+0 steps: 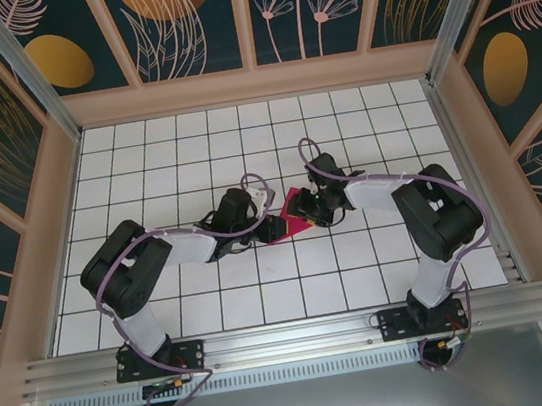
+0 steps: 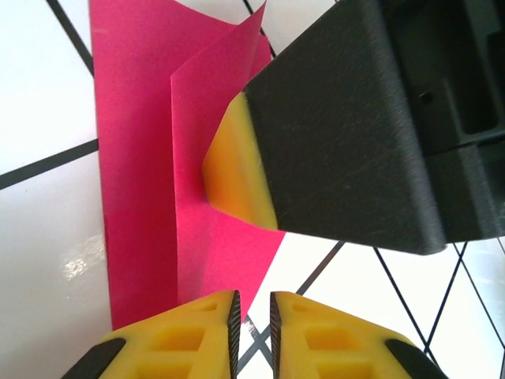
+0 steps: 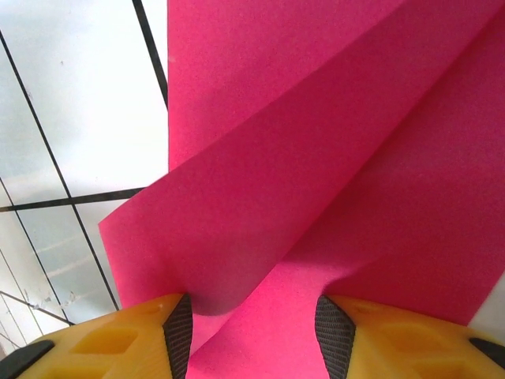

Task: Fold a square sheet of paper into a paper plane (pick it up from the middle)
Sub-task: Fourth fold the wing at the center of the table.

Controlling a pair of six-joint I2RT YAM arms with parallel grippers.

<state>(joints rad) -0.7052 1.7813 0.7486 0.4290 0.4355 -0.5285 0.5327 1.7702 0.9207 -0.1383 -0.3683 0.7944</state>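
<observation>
The square sheet of paper (image 1: pixel 294 203) is magenta-pink and partly folded, lying on the white tiles between the two arms. In the left wrist view the sheet (image 2: pixel 142 158) lies flat, with one creased flap standing up from it. My right gripper (image 1: pixel 313 211) is open and straddles the paper; in its own view (image 3: pixel 252 335) an arched fold of the sheet (image 3: pixel 316 158) sits loosely between the pads. One of its fingers (image 2: pixel 237 170) leans against the raised flap. My left gripper (image 1: pixel 277 227) (image 2: pixel 252 320) rests at the paper's near corner, its jaws a narrow slit apart with only floor between them.
The floor is white tile with black grid lines (image 1: pixel 193 153), walled by a wooden frame (image 1: pixel 254 84). An aluminium rail (image 1: pixel 290 337) runs along the near edge by the arm bases. Open tiles lie on every side of the paper.
</observation>
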